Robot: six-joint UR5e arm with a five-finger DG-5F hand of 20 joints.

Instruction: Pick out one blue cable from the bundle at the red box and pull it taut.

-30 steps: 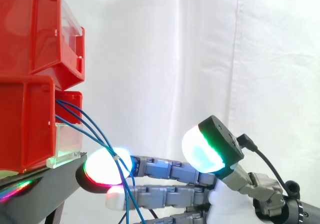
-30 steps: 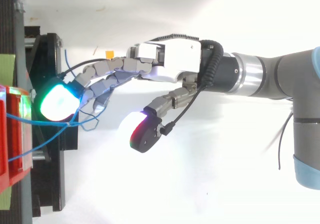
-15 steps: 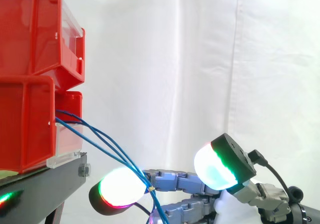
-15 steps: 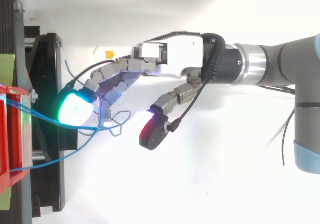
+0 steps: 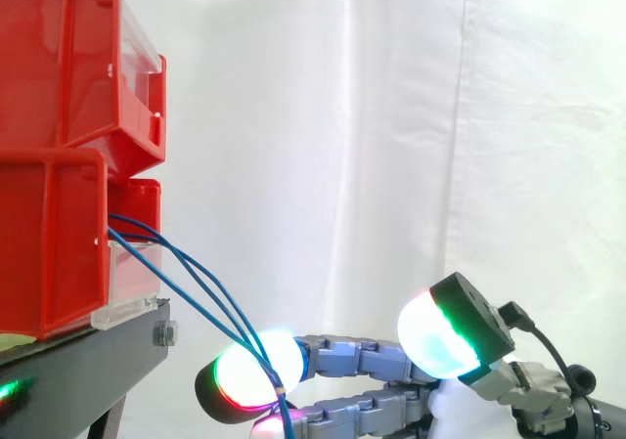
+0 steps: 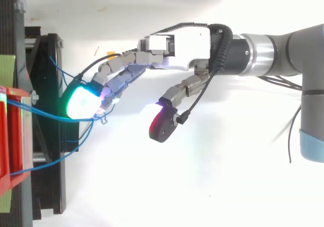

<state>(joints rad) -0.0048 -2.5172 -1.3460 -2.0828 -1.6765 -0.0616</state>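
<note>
Several thin blue cables (image 5: 201,281): they leave the front of the lower red plastic bin (image 5: 49,243) and slope down to the right in nearly straight lines, meeting at the robot's fingertips. Seen from above, one more strand sags in a looser curve from the bin to the same spot.
Robot hand (image 6: 177,42): white palm and grey jointed fingers. It reaches in from the right, low beside the stand's edge, stretched toward the bins.
Grip: the straight fingers (image 6: 121,73) lie close together with the cables caught between them near the tips, beside a pad glowing white, green and red (image 5: 252,375). A small loop of cable pokes out there.
Thumb: its green and white pad (image 5: 442,333) is held well apart from the fingers, touching nothing.
Upper red plastic bin (image 5: 59,67): stacked on the lower one, at the left.
Black metal stand (image 5: 88,361): carries both bins.
White curtain (image 5: 391,116): hangs behind everything.
</note>
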